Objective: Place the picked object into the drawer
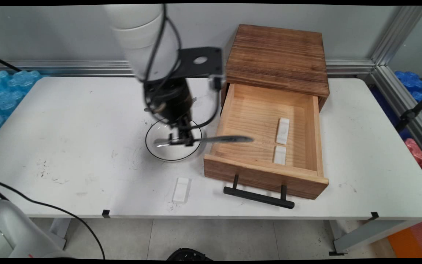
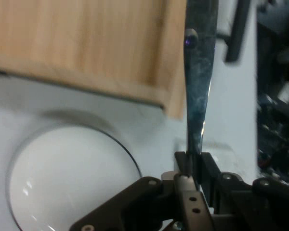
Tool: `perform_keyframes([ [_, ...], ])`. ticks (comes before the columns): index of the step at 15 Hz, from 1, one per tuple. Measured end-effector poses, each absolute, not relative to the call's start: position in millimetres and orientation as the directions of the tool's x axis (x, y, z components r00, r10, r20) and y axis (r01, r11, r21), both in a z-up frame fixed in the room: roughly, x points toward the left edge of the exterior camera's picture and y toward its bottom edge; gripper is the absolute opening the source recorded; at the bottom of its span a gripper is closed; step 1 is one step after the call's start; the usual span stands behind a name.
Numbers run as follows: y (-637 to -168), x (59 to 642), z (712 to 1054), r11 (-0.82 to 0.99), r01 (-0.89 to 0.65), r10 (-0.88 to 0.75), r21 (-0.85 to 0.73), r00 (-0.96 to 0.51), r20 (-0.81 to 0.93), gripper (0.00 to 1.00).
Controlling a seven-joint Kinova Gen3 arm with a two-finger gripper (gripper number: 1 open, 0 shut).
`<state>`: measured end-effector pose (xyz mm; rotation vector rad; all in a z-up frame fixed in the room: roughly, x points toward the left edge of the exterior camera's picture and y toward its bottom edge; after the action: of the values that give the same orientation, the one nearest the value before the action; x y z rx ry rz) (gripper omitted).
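The black gripper [image 1: 183, 139] hangs above a white plate with a dark rim [image 1: 159, 150] near the middle of the white table [image 1: 68, 128], its two fingers pressed together on a metal knife [image 1: 225, 139] that lies level in the air. In the main view the knife's short pale end sticks out to the left of the fingers over the plate, while the long dark end reaches right, over the left wall of an open wooden drawer [image 1: 266, 172] and high above its floor. The hand view shows the fingers [image 2: 185, 163] clamped on the narrow part of the knife [image 2: 198, 96], which runs straight up the picture past the corner of the drawer [image 2: 86, 43], with the plate [image 2: 67, 178] below and to the left. The drawer is pulled out of a dark wooden box [image 1: 277, 55] that stands at the back of the table, and a black bar handle [image 1: 258, 197] is fixed across its front. Two small white blocks [image 1: 282, 131] lie end to end on the drawer's floor, toward its right side, apart from the knife. A third white block [image 1: 181, 190] lies on the table near the front edge, just left of the handle and below the plate.
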<state>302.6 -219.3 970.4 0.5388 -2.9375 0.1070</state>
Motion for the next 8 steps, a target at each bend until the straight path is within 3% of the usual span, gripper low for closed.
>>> perform_keyframes([
  [8, -288.2, 230.9, 963.9, 0.954, -0.286, -0.265, -0.089, -0.944, 0.197, 0.0],
])
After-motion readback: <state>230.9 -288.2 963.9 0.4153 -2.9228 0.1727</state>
